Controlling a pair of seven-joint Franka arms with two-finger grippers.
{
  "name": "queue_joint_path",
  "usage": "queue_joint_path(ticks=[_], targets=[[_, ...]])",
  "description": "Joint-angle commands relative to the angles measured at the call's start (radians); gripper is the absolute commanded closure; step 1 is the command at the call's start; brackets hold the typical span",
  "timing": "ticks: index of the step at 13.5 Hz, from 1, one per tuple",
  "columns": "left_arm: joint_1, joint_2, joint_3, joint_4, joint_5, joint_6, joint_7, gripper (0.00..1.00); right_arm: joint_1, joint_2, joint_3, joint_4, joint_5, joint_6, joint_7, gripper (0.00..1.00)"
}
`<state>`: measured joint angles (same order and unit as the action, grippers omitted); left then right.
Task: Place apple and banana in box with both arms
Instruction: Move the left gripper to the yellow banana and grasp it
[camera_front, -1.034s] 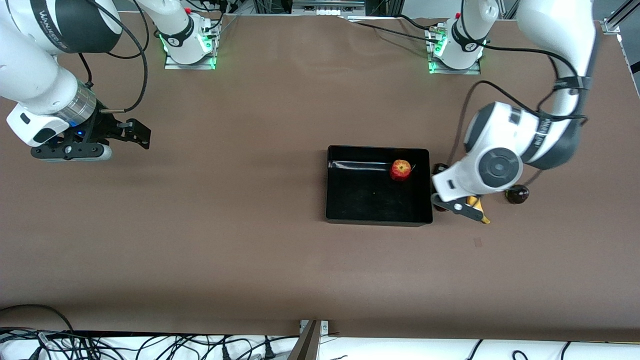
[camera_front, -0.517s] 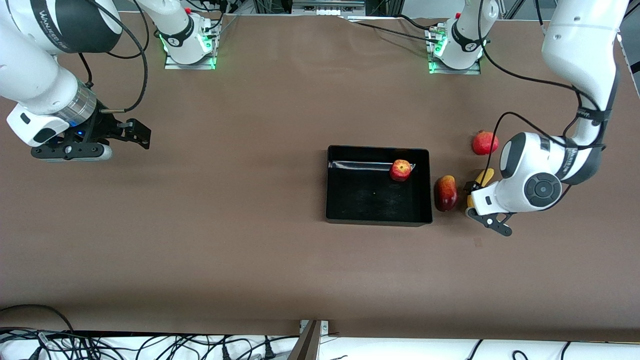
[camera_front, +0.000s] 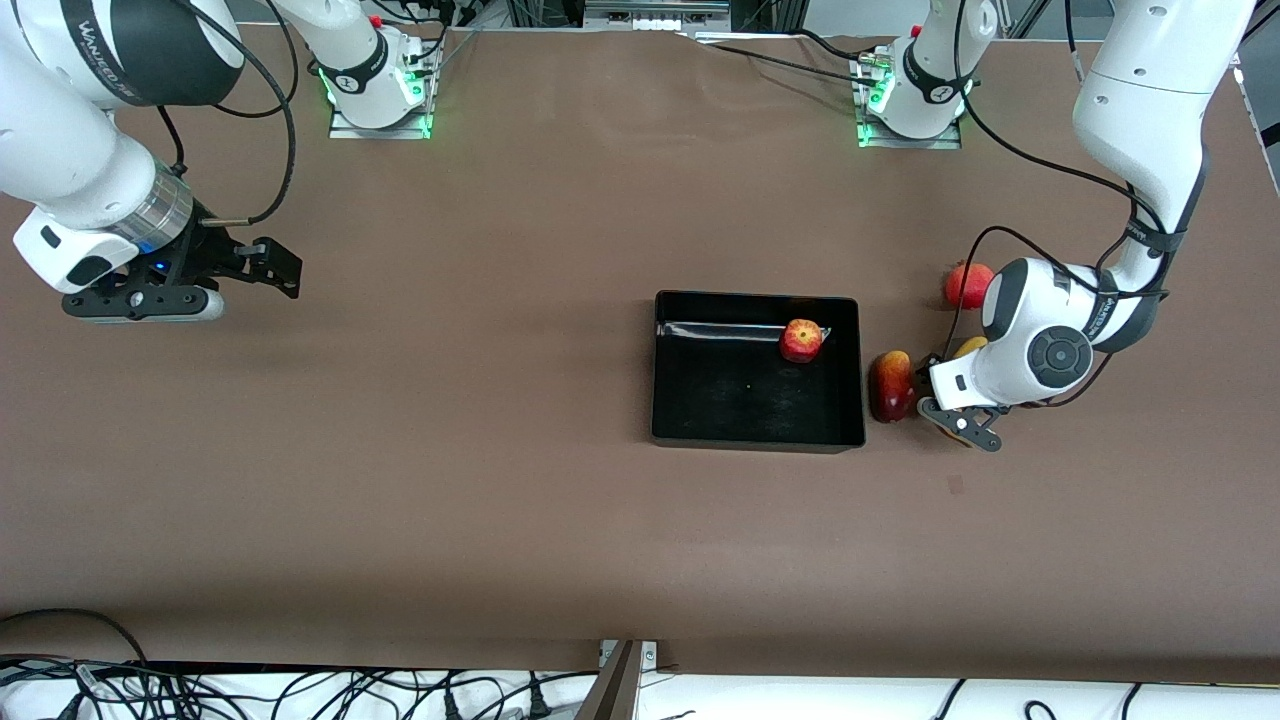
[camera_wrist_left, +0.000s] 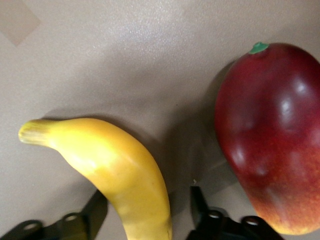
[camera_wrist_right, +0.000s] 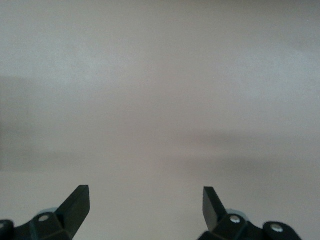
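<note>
The banana (camera_wrist_left: 115, 172) lies on the brown table (camera_front: 480, 450) with the left gripper (camera_front: 958, 422) down over it, one black finger (camera_wrist_left: 97, 210) on each side of the yellow body; whether they press the peel I cannot tell. A red-yellow mango (camera_front: 890, 386) lies just beside that gripper, between it and the box (camera_front: 757, 436). The apple (camera_front: 801, 340) already sits inside the box, in the corner toward the left arm's base. A pomegranate (camera_front: 965, 284) rests near the left arm's wrist. The right gripper (camera_front: 265, 268) waits with fingers spread, over bare table at its own end, well apart from everything else.
</note>
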<state>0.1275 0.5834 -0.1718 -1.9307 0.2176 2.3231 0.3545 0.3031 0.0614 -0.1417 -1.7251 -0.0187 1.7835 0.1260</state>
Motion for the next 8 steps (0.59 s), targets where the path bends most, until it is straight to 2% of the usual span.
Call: queue_joint_path(ticks=[1, 3, 5, 8], targets=[[0.014, -0.03, -0.012, 0.013, 0.022, -0.056, 0.015, 1.0, -0.002, 0.008, 0.002, 0.018, 0.008, -0.003, -0.011, 0.0], [0.012, -0.037, -0.02, 0.056, 0.02, -0.118, 0.012, 1.0, -0.002, 0.008, 0.002, 0.018, 0.008, -0.003, -0.012, 0.0], [0.012, -0.072, -0.044, 0.12, 0.0, -0.256, 0.012, 1.0, -0.005, 0.008, 0.002, 0.018, 0.008, -0.003, -0.014, 0.0], [0.011, -0.123, -0.132, 0.241, -0.026, -0.427, -0.006, 1.0, 0.001, 0.015, 0.002, 0.015, 0.008, -0.012, -0.014, 0.0]])
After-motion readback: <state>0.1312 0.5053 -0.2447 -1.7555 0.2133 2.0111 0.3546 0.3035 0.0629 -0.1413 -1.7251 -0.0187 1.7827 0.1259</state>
